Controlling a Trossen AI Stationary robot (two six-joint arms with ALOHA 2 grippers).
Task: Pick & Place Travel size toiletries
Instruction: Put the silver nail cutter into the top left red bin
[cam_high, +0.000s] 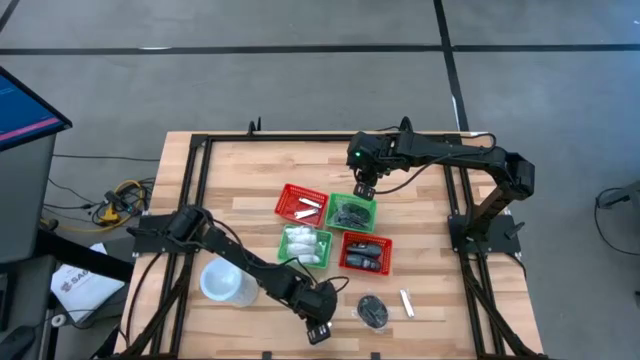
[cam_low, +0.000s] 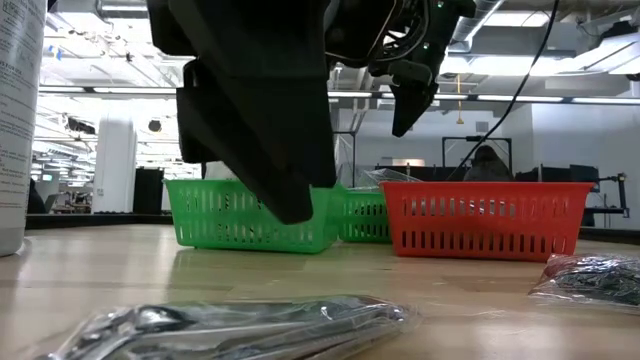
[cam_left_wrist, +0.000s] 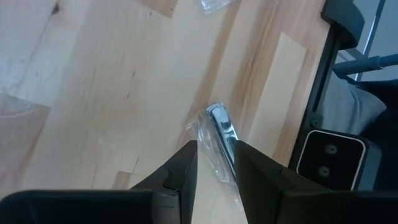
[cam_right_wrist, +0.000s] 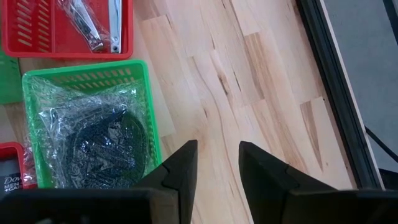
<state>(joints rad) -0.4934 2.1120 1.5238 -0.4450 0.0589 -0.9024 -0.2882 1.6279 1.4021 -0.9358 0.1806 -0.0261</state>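
Four baskets (cam_high: 302, 204) filled; a black bundle (cam_high: 373, 311) and two silvery pieces (cam_high: 407, 303) remain loose — left gripper (cam_high: 319, 330) and right gripper (cam_high: 364, 190) both slightly parted, empty.

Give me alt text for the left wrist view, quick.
The left gripper hangs close over a silvery metal piece in clear wrap lying on the wooden table, fingers apart on either side of it and not gripping. A black frame rail runs along the table edge.
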